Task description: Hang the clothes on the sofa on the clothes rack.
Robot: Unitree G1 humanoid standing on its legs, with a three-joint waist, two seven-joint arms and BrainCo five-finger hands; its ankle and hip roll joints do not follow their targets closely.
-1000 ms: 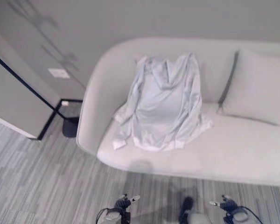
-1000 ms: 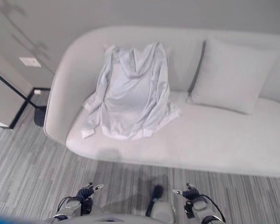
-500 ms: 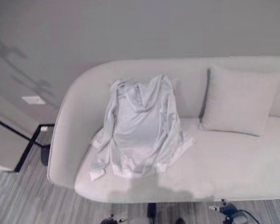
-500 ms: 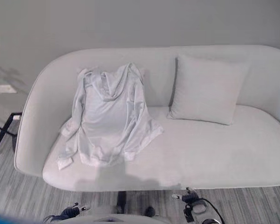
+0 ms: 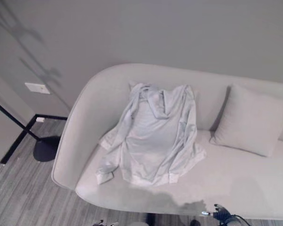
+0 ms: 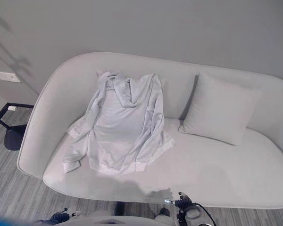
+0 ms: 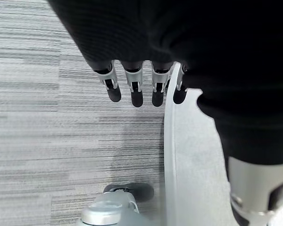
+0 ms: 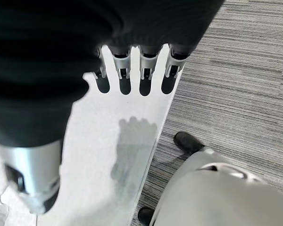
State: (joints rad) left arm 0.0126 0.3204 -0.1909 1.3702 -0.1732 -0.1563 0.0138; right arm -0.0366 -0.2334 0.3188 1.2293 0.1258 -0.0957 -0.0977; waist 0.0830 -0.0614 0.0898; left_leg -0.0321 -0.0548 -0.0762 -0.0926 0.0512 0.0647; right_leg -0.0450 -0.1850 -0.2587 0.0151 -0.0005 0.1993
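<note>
Shirt (image 6: 120, 129) spread on sofa (image 6: 236, 172), both hands low (fingers straight), empty

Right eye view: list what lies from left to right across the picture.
Black rack base on the floor → sofa's left arm → pale hooded garment spread on the seat → cushion against the backrest.

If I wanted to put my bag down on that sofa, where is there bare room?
The bare stretch of sofa seat lies in front of the pillow and runs to the far end, right of the pale garment. The other end is crowded: the garment spreads from the backrest down nearly to the seat's front edge.
</note>
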